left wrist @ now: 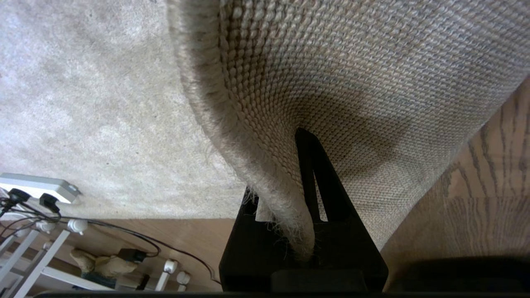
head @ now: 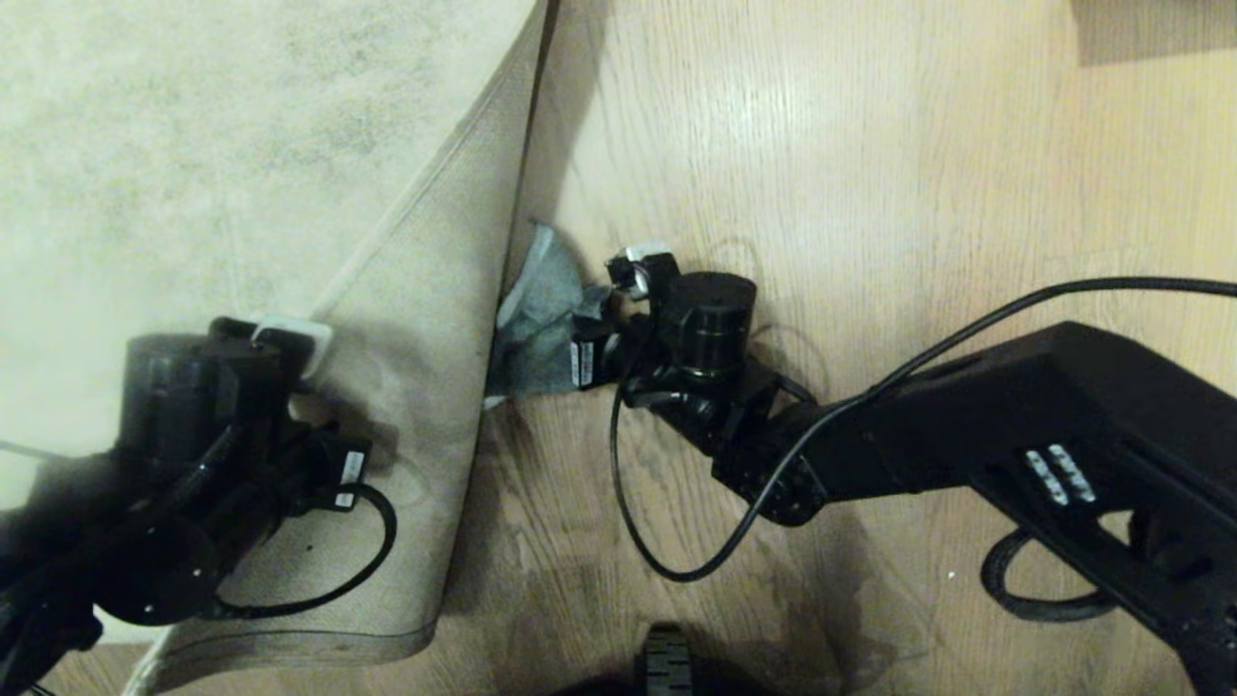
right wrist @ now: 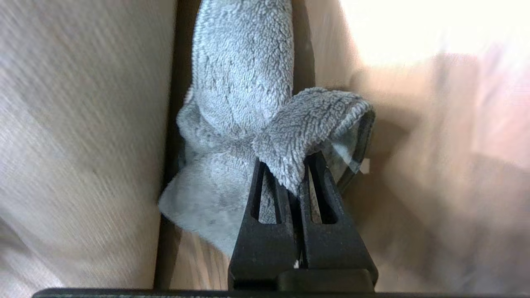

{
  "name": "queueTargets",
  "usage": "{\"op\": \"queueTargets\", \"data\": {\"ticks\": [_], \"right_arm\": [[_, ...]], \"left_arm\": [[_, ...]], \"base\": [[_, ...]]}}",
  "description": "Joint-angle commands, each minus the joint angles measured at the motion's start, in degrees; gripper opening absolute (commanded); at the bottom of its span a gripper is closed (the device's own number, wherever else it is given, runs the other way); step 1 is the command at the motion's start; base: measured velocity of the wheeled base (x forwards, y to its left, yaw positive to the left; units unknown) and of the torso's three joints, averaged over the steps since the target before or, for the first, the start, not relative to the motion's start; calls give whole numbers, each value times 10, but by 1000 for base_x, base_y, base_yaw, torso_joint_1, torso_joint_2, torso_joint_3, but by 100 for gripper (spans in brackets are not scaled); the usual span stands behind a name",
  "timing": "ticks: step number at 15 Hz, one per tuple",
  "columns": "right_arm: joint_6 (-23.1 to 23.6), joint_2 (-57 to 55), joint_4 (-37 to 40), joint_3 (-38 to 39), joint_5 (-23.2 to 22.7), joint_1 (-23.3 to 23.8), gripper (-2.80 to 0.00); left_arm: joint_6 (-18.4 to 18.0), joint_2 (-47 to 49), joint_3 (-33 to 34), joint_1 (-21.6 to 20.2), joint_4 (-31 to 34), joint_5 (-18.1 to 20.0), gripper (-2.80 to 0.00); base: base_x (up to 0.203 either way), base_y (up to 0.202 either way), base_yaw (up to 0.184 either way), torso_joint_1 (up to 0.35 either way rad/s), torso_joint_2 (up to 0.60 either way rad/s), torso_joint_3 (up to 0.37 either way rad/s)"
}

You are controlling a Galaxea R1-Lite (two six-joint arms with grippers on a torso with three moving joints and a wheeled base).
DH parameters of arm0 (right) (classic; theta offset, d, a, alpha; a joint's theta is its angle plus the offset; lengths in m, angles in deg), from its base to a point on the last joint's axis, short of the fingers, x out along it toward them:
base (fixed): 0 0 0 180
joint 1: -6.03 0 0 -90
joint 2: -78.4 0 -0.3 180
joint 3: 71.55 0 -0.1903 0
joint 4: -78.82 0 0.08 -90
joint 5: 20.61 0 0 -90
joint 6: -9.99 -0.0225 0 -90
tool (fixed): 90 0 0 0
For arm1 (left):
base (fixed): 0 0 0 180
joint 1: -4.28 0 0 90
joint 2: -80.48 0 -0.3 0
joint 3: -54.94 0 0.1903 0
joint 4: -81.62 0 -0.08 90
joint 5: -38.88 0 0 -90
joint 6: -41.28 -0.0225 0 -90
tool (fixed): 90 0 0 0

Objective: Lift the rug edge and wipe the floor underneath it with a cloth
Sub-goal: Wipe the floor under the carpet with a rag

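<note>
The rug edge is lifted and folded back to the left, its tan woven backing facing up. My left gripper is shut on that rug edge, pile on one side of the pinch and backing on the other. Bare wood floor lies to the right of the fold. The grey cloth rests on the floor right against the raised fold. My right gripper is low over the floor and shut on a bunched fold of the cloth, fingertips closed together. The rug backing rises beside the cloth.
The rug's top surface fills the upper left. A black cable loops from my right arm over the floor. My base shows at the bottom edge. Beyond the rug lie a white power strip, cords and white furniture legs.
</note>
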Motion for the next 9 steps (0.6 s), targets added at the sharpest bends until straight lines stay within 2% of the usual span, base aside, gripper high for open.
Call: {"op": "queueTargets", "data": {"ticks": [1,5,9], "right_arm": [[15,46,3,2,1,1,-280],[44,146,11,82,1,-1,-280],[62,268,29,221,3,-13,-280]], "left_arm": [[0,-1,-1,3,-1,-2,-280],[0,-2,0,3,-1,-2,-280],[1,-5,0,3,-1,-2,-280]], "base": [[0,0,0,0,0,0],[0,0,0,0,0,0],[0,0,0,0,0,0]]}}
